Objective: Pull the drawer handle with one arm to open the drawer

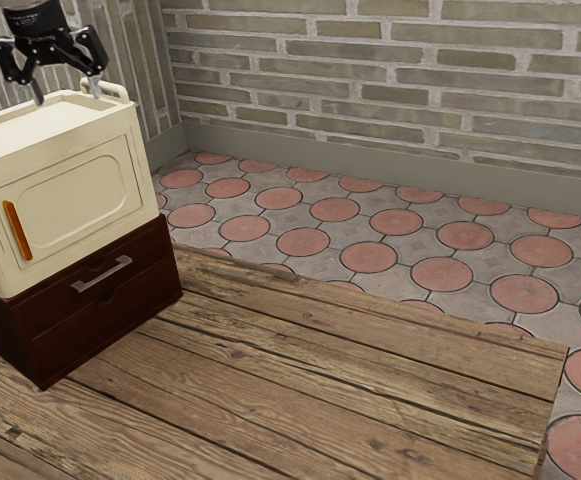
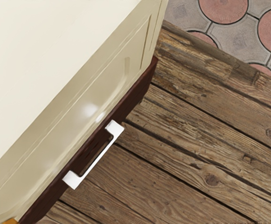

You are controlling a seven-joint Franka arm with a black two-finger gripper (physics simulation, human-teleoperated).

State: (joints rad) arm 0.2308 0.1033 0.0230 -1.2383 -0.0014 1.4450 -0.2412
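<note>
Brick wall [image 1: 390,80] behind. Claw [image 1: 67,97] hangs spread above cream box [image 1: 70,200]; silver handle [image 1: 101,276] near six o'clock from it, exterior view. Best clear the box front, descend, straddle the bar, clamp, pull squarely outward.

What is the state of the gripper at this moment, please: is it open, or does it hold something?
Gripper: open, fingers apart above the cream box, holding nothing.
</note>
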